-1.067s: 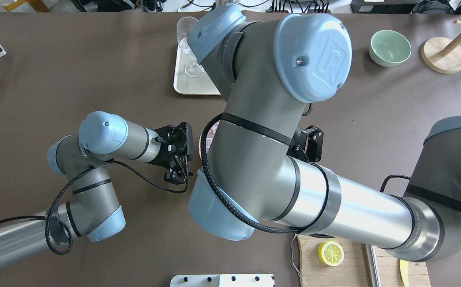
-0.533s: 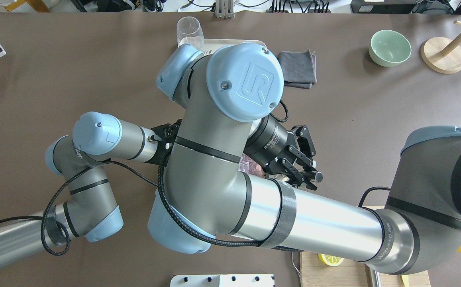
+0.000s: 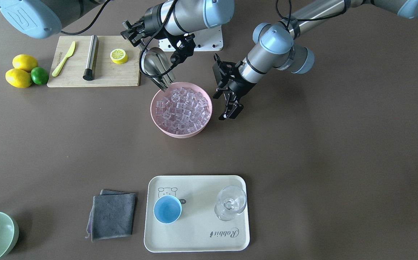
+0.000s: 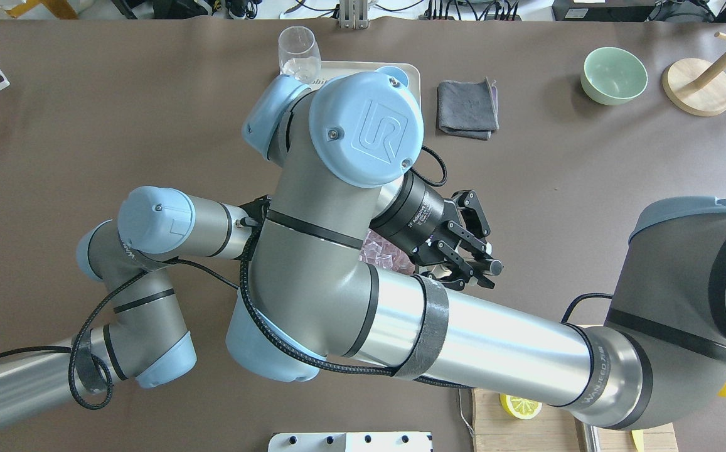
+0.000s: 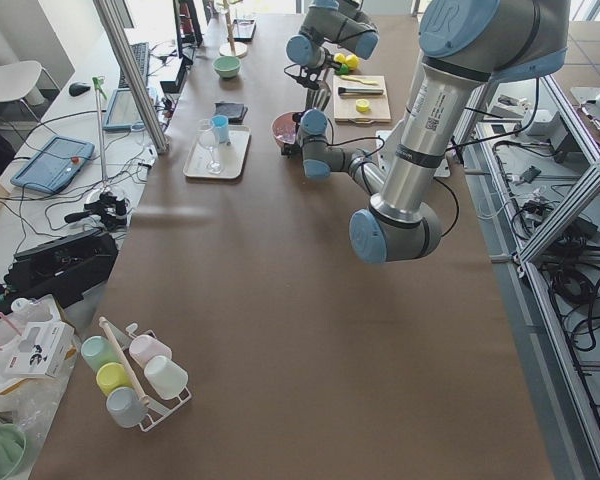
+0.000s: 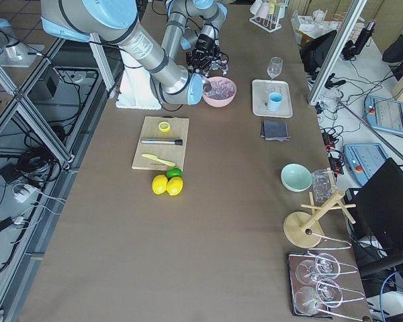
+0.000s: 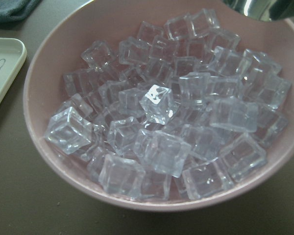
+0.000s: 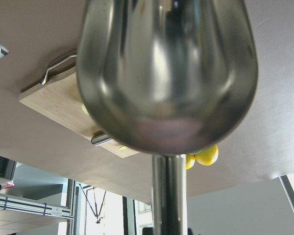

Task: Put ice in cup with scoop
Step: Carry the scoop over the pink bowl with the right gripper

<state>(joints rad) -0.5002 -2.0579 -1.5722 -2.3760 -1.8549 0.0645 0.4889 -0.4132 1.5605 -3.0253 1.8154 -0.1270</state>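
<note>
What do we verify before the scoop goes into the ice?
1. Grip: right gripper shut on the scoop handle. Ok.
2. Trough empty: the right wrist view shows bare steel, nothing in it. Ok.
3. Scoop lip lined up with the pink bowl: it sits at the rim on the robot's side. Ok. Height above the ice: cannot tell.
4. Left gripper out of the path: open, empty, beside the bowl, apart from its rim. Ok.
5. Cup ready: upright, empty, on the tray. Ok.
6. Pour clearance: glass stands apart from the cup on the same tray. Ok.
</note>
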